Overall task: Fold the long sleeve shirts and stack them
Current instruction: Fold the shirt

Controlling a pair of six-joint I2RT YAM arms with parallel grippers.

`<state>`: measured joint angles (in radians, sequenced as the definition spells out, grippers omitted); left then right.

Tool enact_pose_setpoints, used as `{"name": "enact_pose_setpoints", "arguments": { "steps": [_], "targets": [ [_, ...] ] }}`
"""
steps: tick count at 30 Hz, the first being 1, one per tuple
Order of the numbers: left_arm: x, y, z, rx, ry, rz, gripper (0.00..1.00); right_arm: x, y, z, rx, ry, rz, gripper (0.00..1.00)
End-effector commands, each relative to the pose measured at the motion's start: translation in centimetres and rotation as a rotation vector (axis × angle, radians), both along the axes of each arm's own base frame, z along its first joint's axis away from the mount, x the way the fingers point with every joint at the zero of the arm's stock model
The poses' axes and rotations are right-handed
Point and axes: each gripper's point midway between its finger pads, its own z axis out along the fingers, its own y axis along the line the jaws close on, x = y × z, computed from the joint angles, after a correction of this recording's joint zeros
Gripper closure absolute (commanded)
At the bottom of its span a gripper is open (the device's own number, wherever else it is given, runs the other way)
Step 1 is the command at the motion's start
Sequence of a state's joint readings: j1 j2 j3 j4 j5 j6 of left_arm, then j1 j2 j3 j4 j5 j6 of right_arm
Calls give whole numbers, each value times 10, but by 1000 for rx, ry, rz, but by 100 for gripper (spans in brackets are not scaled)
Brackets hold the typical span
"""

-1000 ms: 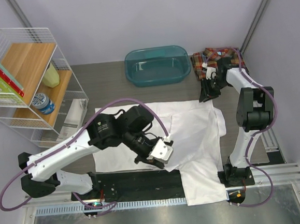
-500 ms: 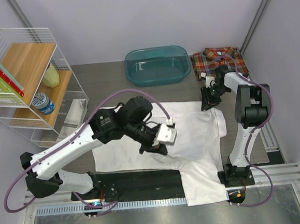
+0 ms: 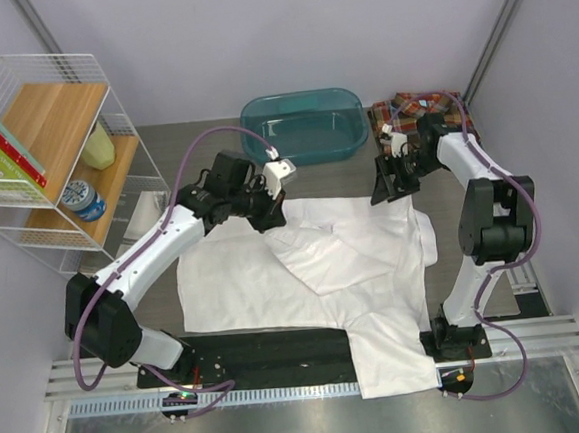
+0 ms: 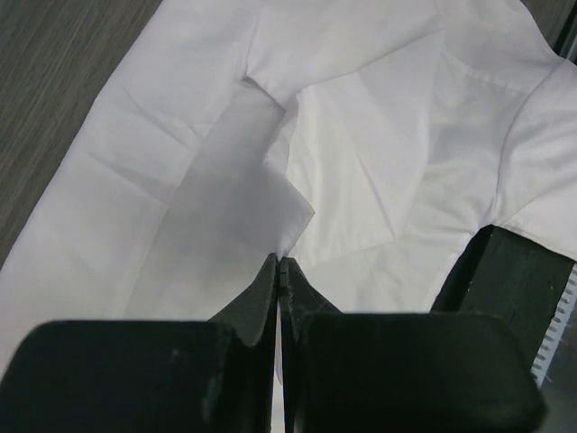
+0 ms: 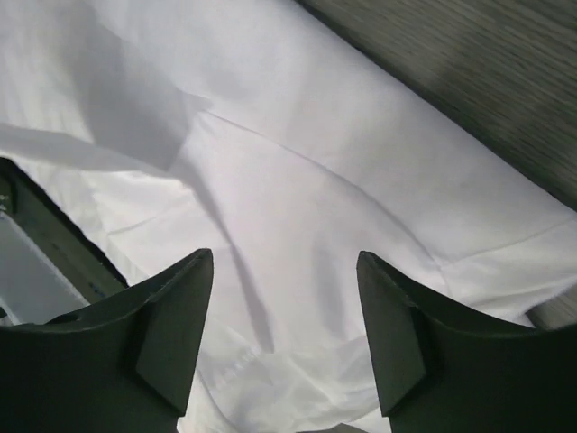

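Left fingers [image 4: 260, 298] pinch white shirt [image 3: 374, 270] fold; right fingers [image 5: 171, 334] wide, empty. Lay your fold flat, edges matched, then release.

My overhead camera sits high behind both arm bases, angled down and forward, and takes in the whole worktop [image 3: 337, 180] from far off. The left wrist camera rides close behind the left jaws and looks along them, steeply down onto the white shirt [image 4: 361, 162]. Bare worktop shows beyond the tips, to their left. The right wrist camera sits just behind the right jaws, very near the cloth, which fills the gap between them. Worktop lies beyond, to their right. All three views share the white shirt, and the overhead view alone shows both arms.
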<state>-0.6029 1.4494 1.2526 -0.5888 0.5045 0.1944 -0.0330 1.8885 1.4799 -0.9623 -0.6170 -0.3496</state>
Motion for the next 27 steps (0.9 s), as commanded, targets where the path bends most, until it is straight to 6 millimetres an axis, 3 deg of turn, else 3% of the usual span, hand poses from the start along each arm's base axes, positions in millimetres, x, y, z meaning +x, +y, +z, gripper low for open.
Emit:
{"name": "enact_pose_setpoints", "arguments": {
  "steps": [1, 2, 3, 5, 6, 9, 12, 23, 27],
  "targets": [
    [10, -5, 9, -73, -15, 45, 100, -19, 45, 70, 246, -141, 81, 24],
    [8, -6, 8, -79, -4, 38, 100, -22, 50, 90, 262, -209, 89, 22],
    [6, -6, 5, -81, 8, 39, 100, -24, 67, 99, 302, -272, 138, 20],
    [3, -8, 2, -83, 28, 26, 100, -27, 80, 116, 320, -373, 156, 11],
    [-3, -12, 6, -103, 36, -17, 100, -34, 95, 132, 328, -502, 218, 9],
    [-16, -16, 11, -130, 75, -83, 100, -47, 111, 151, 289, -735, 308, 3],
    [-23, -18, 16, -153, 77, -127, 100, -58, 129, 143, 222, -824, 431, 1],
    [-30, -20, 32, -164, 45, -211, 100, -94, 191, 118, 267, -816, 722, 2],
    [-29, -19, 32, -157, 42, -205, 100, -97, 207, 122, 303, -822, 742, 10]
  ]
}}
